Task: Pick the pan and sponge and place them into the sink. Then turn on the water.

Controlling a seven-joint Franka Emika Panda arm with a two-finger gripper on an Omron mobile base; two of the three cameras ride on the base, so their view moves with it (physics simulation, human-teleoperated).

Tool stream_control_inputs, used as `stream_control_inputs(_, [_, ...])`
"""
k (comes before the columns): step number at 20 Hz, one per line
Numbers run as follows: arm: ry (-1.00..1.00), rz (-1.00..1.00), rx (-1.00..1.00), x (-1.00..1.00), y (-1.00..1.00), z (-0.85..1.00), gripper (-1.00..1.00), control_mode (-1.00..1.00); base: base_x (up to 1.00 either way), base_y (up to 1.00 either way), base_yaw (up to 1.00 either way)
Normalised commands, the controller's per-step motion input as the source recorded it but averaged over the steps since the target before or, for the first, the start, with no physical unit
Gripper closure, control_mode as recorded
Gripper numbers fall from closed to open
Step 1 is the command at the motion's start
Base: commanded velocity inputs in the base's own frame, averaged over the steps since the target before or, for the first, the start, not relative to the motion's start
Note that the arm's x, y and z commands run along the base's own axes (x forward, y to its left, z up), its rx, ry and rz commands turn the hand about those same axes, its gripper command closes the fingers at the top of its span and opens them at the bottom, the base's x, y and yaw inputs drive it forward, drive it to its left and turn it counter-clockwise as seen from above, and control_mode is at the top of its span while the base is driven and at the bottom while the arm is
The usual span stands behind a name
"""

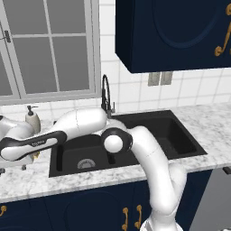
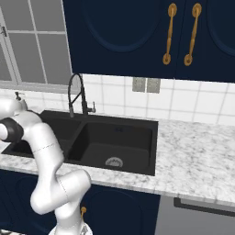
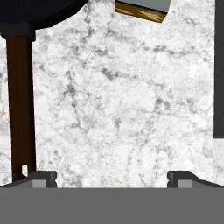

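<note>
We're seeing no readable brand or label anywhere. There's small lettering on the dark band of the arm (image 1: 34,145) in the left base view, but it's too blurred for us to read.

Counts: we're looking at one sink (image 1: 135,118) with two basins and one silver drain per basin, one faucet (image 1: 106,94), one soap dispenser (image 1: 32,118), one window (image 1: 45,45), and two outlet plates (image 2: 146,85) on the tile. In the right base view two gold handles (image 2: 170,34) are showing on the upper cabinet.

The arm is reaching left past the sink, low over the marble counter (image 1: 212,122) near the soap dispenser.

In the hand view we're pointing straight down at bare marble. The gripper (image 3: 112,177) is standing wide apart with nothing between the tips. The left fingertip (image 3: 41,178) is sitting just beside the end of the pan's handle; we can't tell if they're touching.

The pan (image 3: 35,11) is lying on the counter, its black rim at the top left of the hand view, with the brown handle running down the left side.

The sponge (image 3: 142,9) is sitting at the top edge, near the pan: grey-blue face, yellowish-brown edge, on the counter.

A dark vertical strip at the right edge is probably the sink rim; we can't confirm.
</note>
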Motion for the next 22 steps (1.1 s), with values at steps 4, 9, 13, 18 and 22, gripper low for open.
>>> stream_control_inputs(4, [0.00,0.00,-0.01,0.00,0.31,-0.15,-1.00,-1.00,0.00,0.00,0.00])
stream_control_inputs(9, [0.00,0.00,0.00,0.00,0.25,-0.19,-1.00,-1.00,0.00,0.00,0.00])
stream_control_inputs(13, [0.00,0.00,0.00,0.00,0.26,-0.20,-1.00,-1.00,0.00,0.00,0.00])
stream_control_inputs(18, [0.00,0.00,0.00,0.00,0.27,-0.25,-1.00,-1.00,0.00,0.00,0.00])
stream_control_inputs(22, [0.00,0.00,0.00,0.00,0.20,-0.22,-1.00,-1.00,0.00,0.00,0.00])
